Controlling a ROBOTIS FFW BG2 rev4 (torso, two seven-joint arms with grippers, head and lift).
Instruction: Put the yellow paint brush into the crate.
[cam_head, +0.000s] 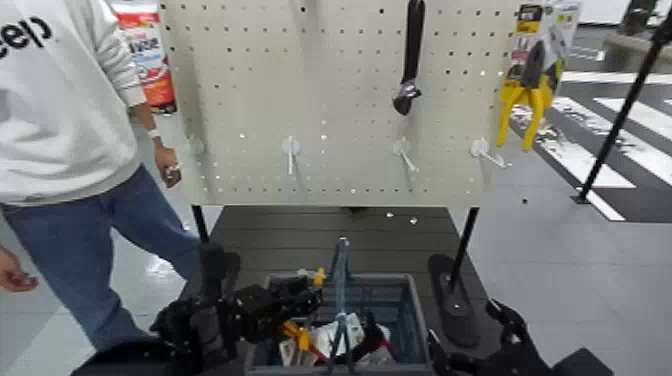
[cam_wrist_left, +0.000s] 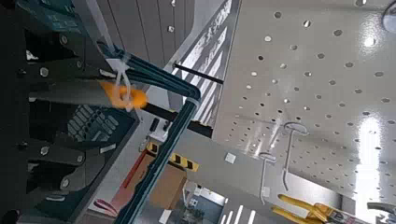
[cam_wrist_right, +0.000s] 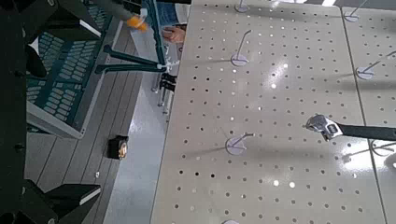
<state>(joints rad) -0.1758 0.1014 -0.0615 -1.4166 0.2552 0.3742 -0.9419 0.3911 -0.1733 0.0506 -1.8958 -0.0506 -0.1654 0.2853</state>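
The dark grey slatted crate (cam_head: 413, 305) stands on the floor in front of me, its tall handle (cam_head: 341, 290) upright in the middle. My left gripper (cam_head: 297, 293) is over the crate's left side, opening on the yellow paint brush. Only the brush's orange-yellow end (cam_head: 318, 274) sticks out toward the handle, and its bristles are hidden. In the left wrist view that orange end (cam_wrist_left: 126, 93), with a white loop, lies against the crate handle (cam_wrist_left: 161, 75). The right wrist view shows the crate (cam_wrist_right: 65, 84) and the brush tip (cam_wrist_right: 136, 21). My right gripper (cam_head: 508, 335) waits low at the right, open and empty.
Red, yellow and white items (cam_head: 320, 345) lie in the crate. A pegboard (cam_head: 340, 120) stands behind it with a hanging black wrench (cam_head: 410, 60) and packaged yellow pliers (cam_head: 530, 85). A person (cam_head: 70, 130) stands at the left.
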